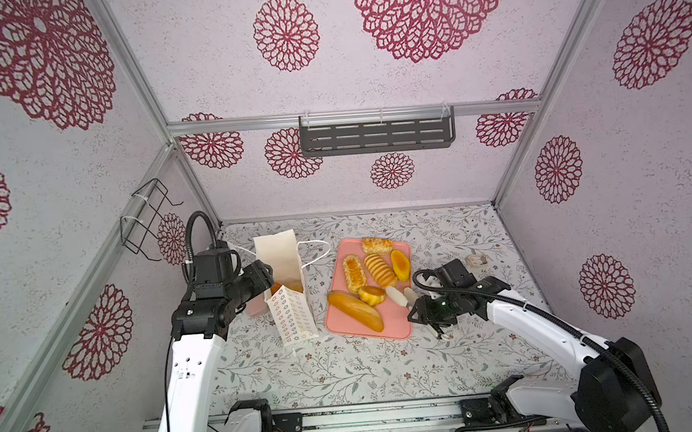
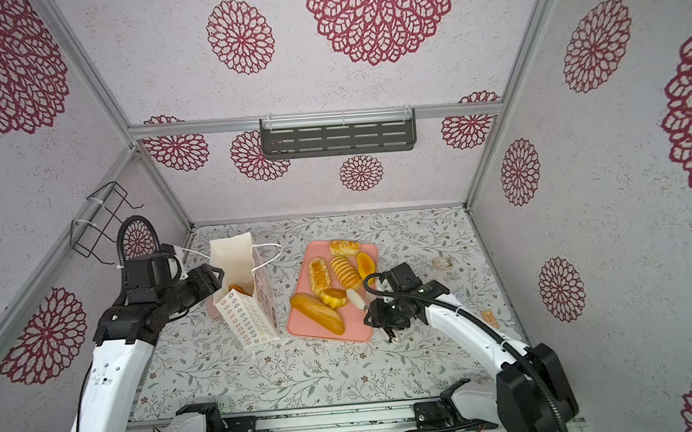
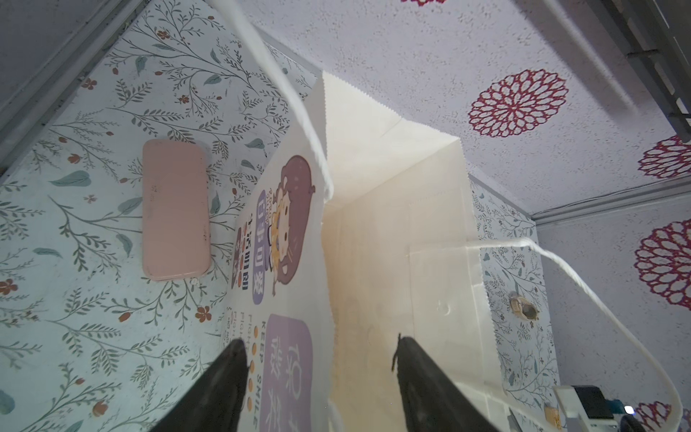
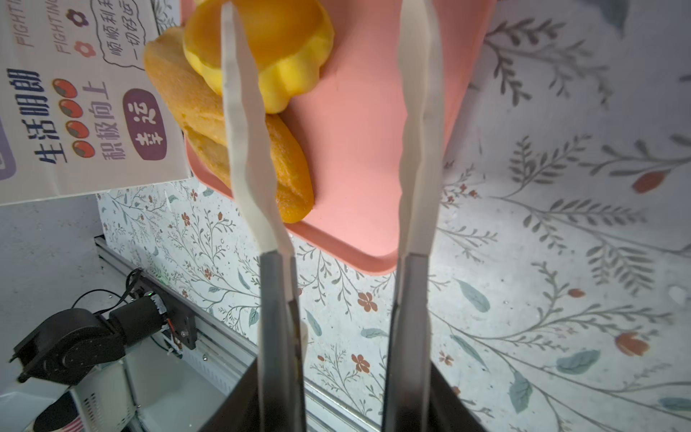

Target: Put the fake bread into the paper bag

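The paper bag (image 1: pixel 284 258) (image 2: pixel 233 256) stands open at the left of the table, with one golden bread (image 1: pixel 289 287) in its bottom. My left gripper (image 3: pixel 321 344) is open at the bag's rim, one finger outside the cartoon-girl wall and one inside. On the pink tray (image 1: pixel 389 322) (image 2: pixel 352 329) lie a baguette (image 1: pixel 355 310) (image 4: pixel 288 168), a fluted bun (image 1: pixel 372 294) (image 4: pixel 276 45), a ridged loaf (image 1: pixel 380 269), an orange-centred oval (image 1: pixel 400 265) and two braided pastries. My right gripper (image 4: pixel 344 392) holds white-tipped tongs (image 1: pixel 398 297), whose tips stand apart beside the fluted bun.
A pink case (image 3: pixel 175 215) lies on the table behind the bag's left side. A tape roll (image 1: pixel 477 260) sits at the right rear. A wire rack (image 1: pixel 148 218) hangs on the left wall and a dark shelf (image 1: pixel 376 133) on the back wall.
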You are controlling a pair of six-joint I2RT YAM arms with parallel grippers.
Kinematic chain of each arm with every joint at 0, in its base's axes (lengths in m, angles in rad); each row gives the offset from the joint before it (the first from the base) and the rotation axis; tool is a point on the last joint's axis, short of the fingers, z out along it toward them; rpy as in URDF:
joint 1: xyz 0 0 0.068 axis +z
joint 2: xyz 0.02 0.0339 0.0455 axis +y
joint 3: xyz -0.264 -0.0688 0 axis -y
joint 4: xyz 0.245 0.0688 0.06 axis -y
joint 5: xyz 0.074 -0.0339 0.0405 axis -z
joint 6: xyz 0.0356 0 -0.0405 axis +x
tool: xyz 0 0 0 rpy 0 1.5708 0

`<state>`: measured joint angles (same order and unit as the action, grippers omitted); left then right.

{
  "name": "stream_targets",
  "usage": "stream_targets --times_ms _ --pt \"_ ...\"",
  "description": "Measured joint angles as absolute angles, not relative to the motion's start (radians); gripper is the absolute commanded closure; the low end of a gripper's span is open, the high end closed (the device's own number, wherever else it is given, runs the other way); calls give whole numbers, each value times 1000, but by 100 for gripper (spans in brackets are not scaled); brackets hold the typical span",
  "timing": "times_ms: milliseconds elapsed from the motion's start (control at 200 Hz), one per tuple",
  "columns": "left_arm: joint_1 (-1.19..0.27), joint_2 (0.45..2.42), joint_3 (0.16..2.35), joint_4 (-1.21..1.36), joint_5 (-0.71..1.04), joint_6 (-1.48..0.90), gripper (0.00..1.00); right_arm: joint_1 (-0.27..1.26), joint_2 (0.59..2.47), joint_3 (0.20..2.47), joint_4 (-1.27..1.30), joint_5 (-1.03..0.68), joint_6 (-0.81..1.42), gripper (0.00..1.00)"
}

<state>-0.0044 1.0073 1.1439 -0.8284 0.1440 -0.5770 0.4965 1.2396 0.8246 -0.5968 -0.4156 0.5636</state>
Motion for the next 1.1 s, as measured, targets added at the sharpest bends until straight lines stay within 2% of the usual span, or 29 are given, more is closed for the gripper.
stream_targets --times_ms 395,1101 --pt "-5 1007 1136 -828 143 -577 30 510 1240 794 -470 -507 655 36" --pt "-5 1007 1113 -825 143 -577 28 616 1362 862 -477 -528 644 30"
